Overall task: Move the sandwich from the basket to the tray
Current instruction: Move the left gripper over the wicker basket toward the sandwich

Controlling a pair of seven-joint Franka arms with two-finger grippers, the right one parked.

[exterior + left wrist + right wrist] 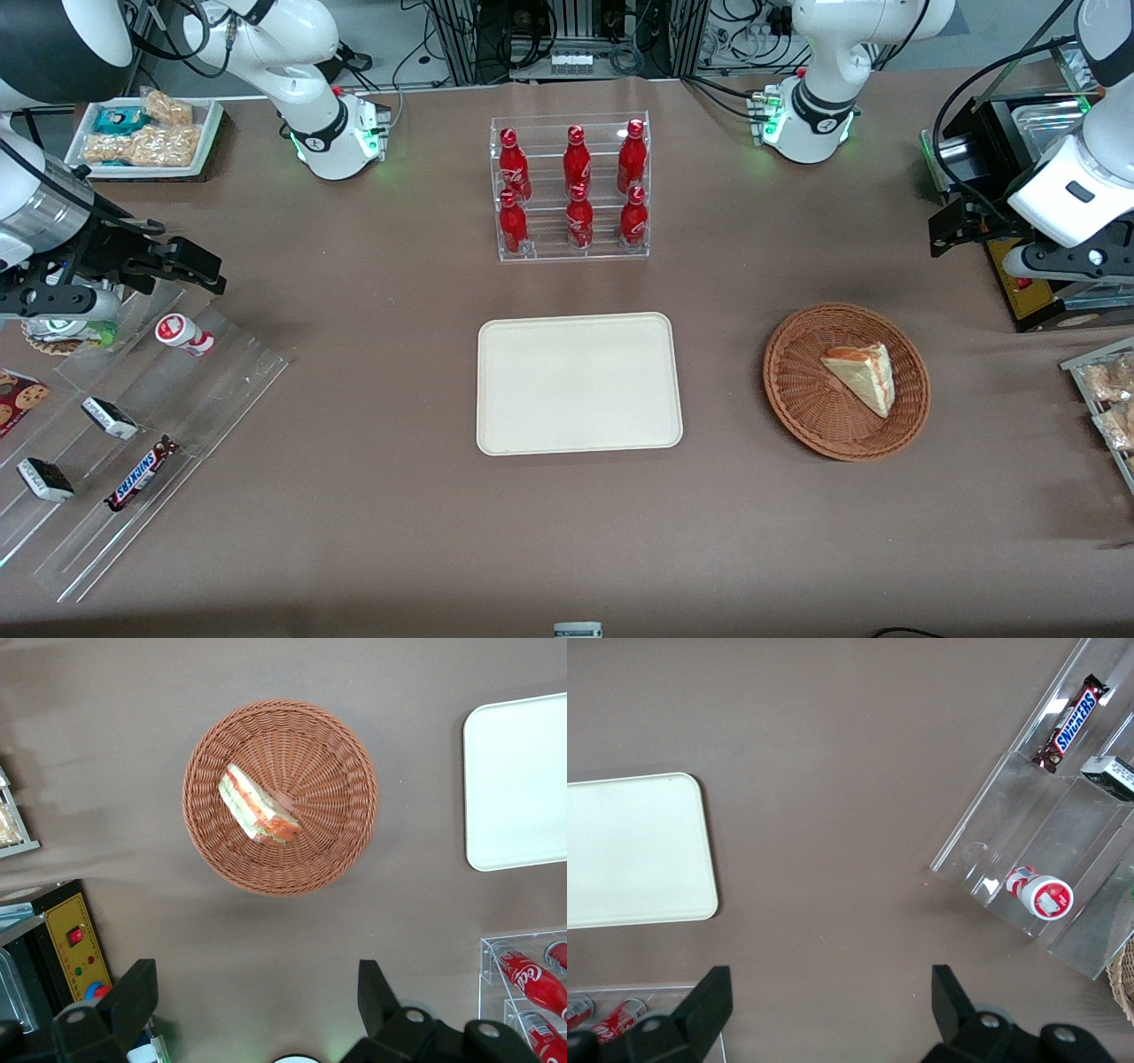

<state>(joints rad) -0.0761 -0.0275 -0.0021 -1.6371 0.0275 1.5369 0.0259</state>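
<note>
While sandwich [259,806] lies in basket [337,771] | gripper [257,1001] fingers apart, above table beside basket

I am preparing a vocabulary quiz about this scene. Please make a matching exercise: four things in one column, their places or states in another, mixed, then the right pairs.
Things:
1. triangular white-bread sandwich
2. flat rectangular cream tray
3. red bottles
4. left gripper

Places or states:
A. in a clear tiered rack
B. open, above the table near the basket
C. in the round woven wicker basket
D. nothing on it

Pairs: 1-C, 2-D, 3-A, 4-B
</note>
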